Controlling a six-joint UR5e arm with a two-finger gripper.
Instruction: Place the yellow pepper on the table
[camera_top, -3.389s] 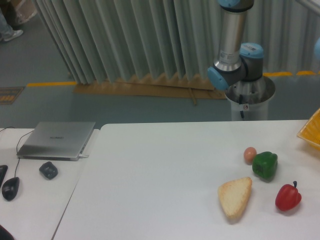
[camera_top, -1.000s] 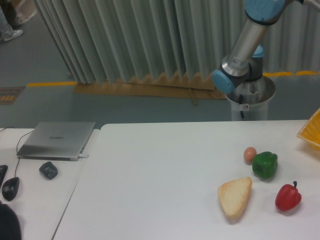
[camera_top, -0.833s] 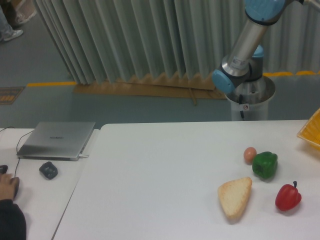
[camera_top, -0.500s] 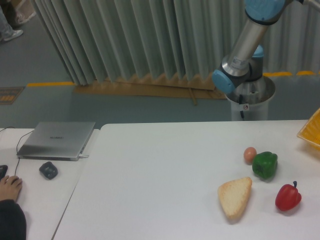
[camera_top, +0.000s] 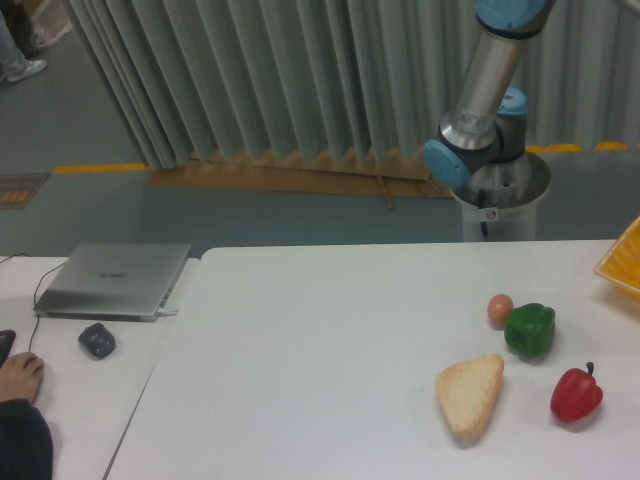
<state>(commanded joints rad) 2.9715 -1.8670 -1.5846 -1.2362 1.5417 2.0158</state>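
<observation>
At the far left edge you had a person's hand (camera_top: 20, 376) resting on the smaller desk (camera_top: 70, 400), with a dark sleeve below it. Just right of that hand lay a small dark object (camera_top: 97, 340), and behind it sat a closed grey laptop (camera_top: 112, 281) with a thin cable running off its left side. Moving right, the large white table (camera_top: 300, 380) began at its rounded corner and stretched across the rest of the view. Toward its right side lay a wedge of bread (camera_top: 469, 396), and above and to the right of it sat a small brownish egg-like item (camera_top: 500, 309), just beside the green pepper (camera_top: 529, 331). The red pepper (camera_top: 576, 394) with its dark stem stood near the right edge, apart from the green one. At the very right border you could see a corner of a yellow container (camera_top: 622, 262) over the table's far side. Behind the table, the arm (camera_top: 478, 110) rose from its silver pedestal (camera_top: 503, 205) and left the picture at the top. Its gripper was out of view, so you could not tell how the jaws stood. The yellow pepper did not show anywhere either, so its place relative to the gripper could not be told.
</observation>
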